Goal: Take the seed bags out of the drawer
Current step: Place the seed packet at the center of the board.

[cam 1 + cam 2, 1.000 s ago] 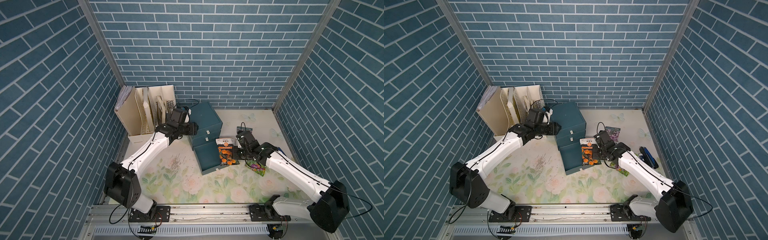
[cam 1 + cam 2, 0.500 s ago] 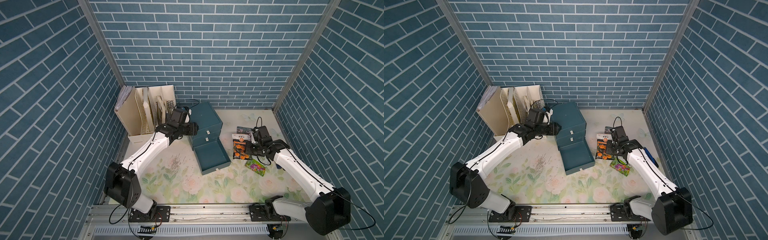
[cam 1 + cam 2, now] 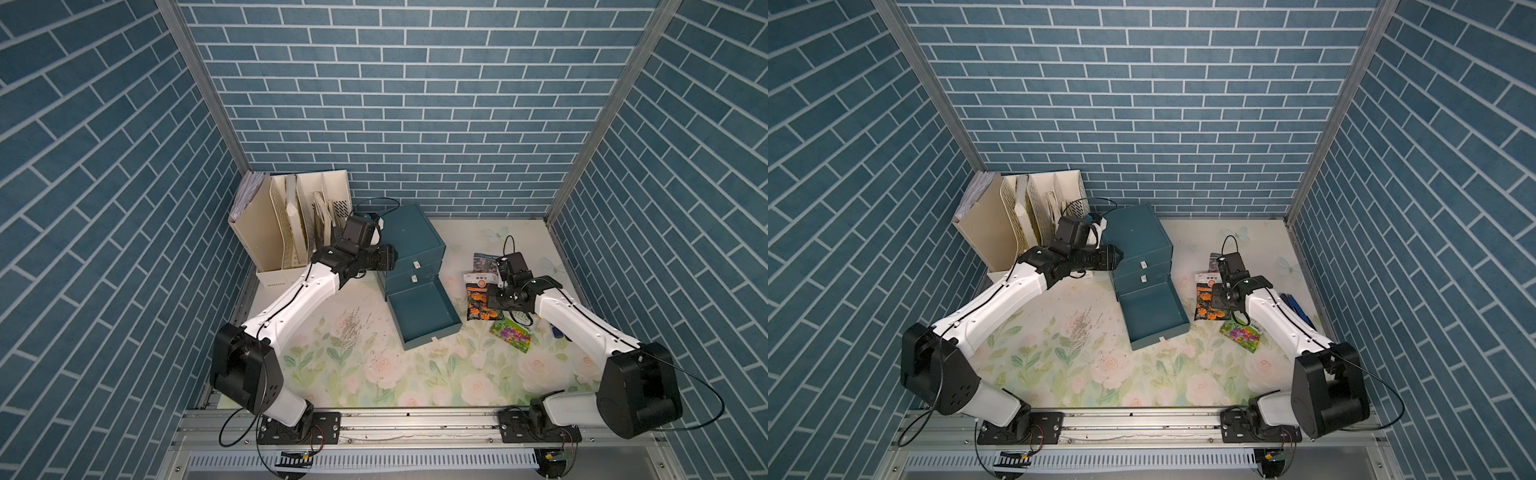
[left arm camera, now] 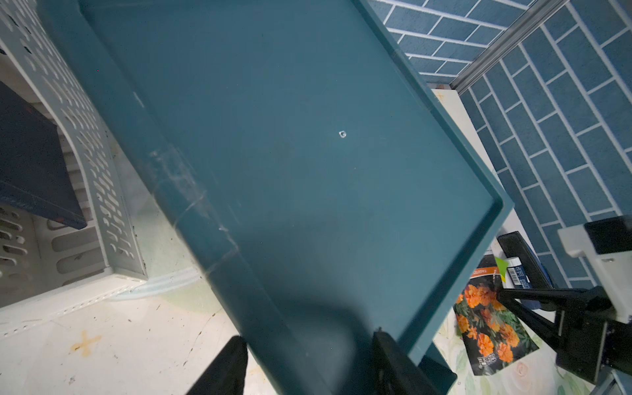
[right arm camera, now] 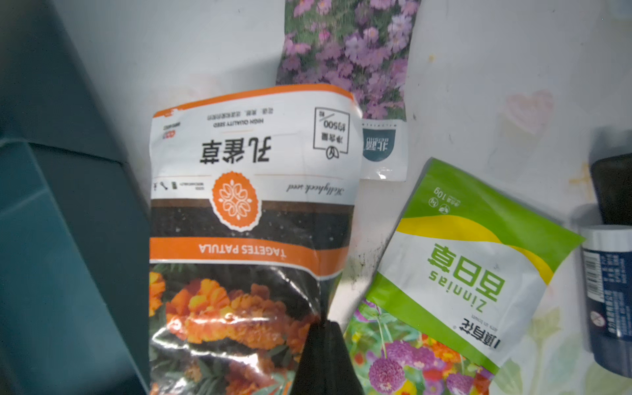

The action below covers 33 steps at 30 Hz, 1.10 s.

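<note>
Taking the back wall as twelve o'clock in both top views: the right gripper (image 5: 325, 355) has its fingers pressed together on the edge of the orange seed bag (image 5: 246, 219) at its flower-printed end, pinching it. In a top view the orange seed bag (image 3: 480, 301) spreads toward nine o'clock from the fingertips. It is outside the drawer and just beside its right wall; whether it rests on the floral mat (image 3: 374, 365) I cannot tell. Its white top covers a corner of the purple-pink seed bag (image 3: 485, 264), which lies on the mat at eleven o'clock. The green-white seed bag (image 3: 510, 336) lies flat at five o'clock, partly under the right arm. At three o'clock, near the side wall, lie dark blue pens (image 3: 1296, 309). Farther toward nine o'clock the drawer (image 3: 419, 309), the lowest one, stands pulled out of the teal cabinet (image 3: 409, 232), its bare floor showing. At the cabinet's nine o'clock side the left gripper (image 4: 307, 359) is held part open at the cabinet's edge, one finger on each side. A cream file organizer (image 3: 291, 232) stands at ten o'clock from that gripper.
</note>
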Available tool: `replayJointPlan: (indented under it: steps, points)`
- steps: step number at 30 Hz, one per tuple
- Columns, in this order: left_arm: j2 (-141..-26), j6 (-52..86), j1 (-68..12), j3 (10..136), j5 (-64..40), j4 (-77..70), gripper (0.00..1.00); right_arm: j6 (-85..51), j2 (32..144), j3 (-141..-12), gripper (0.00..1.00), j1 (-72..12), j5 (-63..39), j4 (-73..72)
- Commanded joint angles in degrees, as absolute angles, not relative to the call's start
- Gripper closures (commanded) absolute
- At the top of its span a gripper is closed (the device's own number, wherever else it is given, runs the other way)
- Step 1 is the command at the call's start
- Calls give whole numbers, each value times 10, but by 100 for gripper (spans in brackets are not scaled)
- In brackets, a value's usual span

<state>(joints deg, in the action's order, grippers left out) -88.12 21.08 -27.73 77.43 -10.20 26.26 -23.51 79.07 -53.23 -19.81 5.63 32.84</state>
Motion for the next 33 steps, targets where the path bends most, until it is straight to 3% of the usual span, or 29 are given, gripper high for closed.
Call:
replayJointPlan:
  steps: [1, 16, 33]
  points:
    - [-911, 188, -293, 757, -123, 358, 38, -208, 805, -515, 100, -197, 74, 305]
    - [-915, 190, -292, 762, -124, 363, 38, -178, 896, -584, 100, -198, 89, 249]
    - [-915, 193, -293, 758, -120, 367, 38, -190, 1090, -793, 100, -198, 62, 214]
